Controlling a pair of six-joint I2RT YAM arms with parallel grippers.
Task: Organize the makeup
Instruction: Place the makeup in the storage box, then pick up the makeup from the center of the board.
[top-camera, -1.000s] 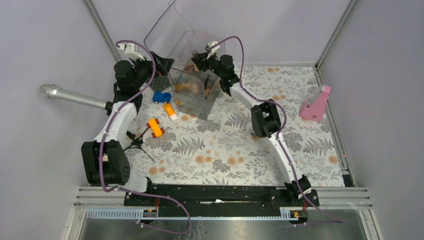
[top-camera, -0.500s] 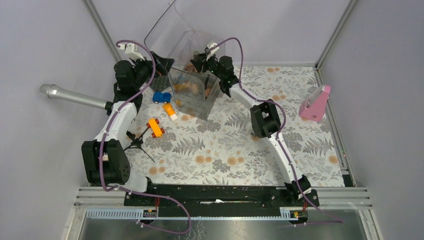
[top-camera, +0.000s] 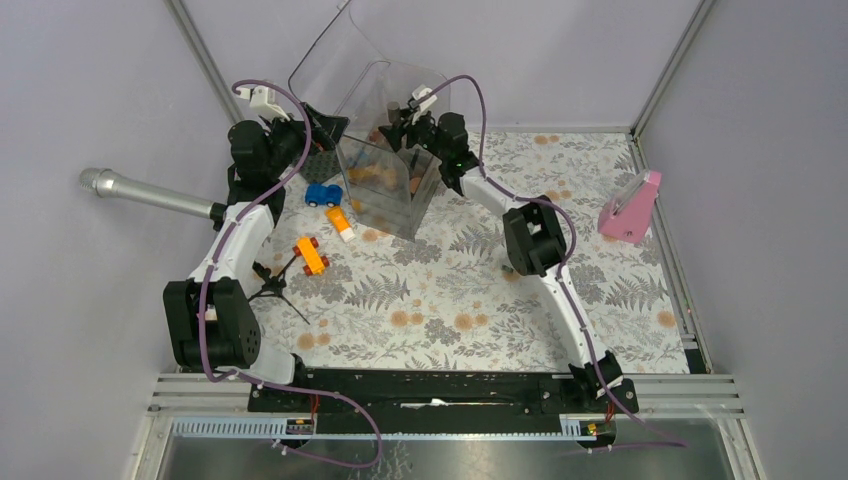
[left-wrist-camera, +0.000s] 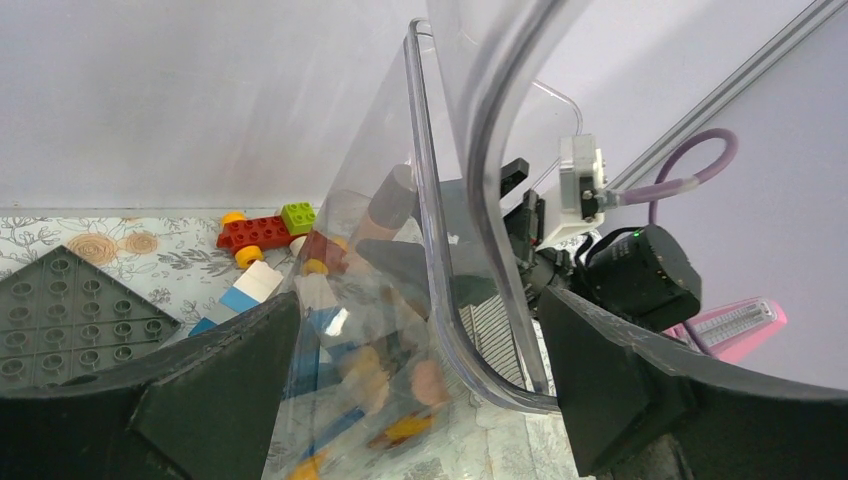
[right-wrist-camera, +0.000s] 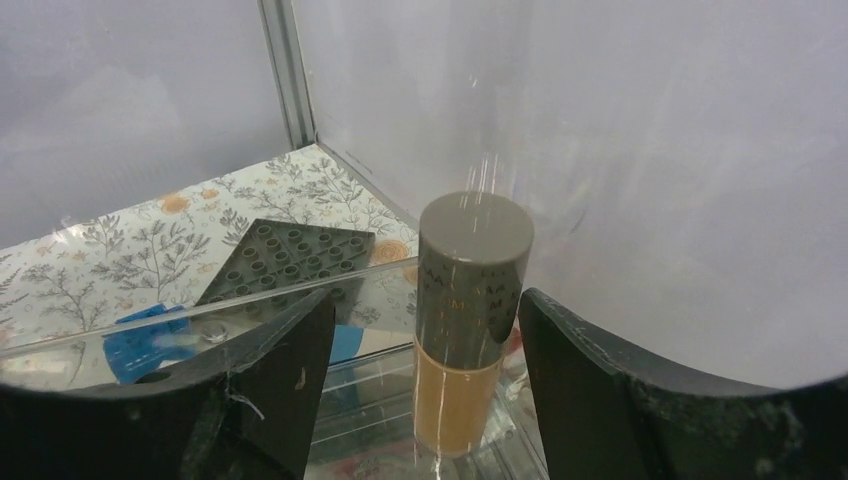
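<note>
Makeup bottle (right-wrist-camera: 472, 300), grey cap over tan body, stands upright in the clear container (top-camera: 395, 205) at the far side. The right gripper (right-wrist-camera: 425, 345) has its fingers apart on either side of the bottle, not touching it. The left gripper (left-wrist-camera: 415, 390) is spread wide around the container wall.

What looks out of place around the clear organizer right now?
Toys, not makeup: a blue car, an orange block and an orange car lie beside the clear organizer, on its left. The foundation bottle inside stands upright.
</note>
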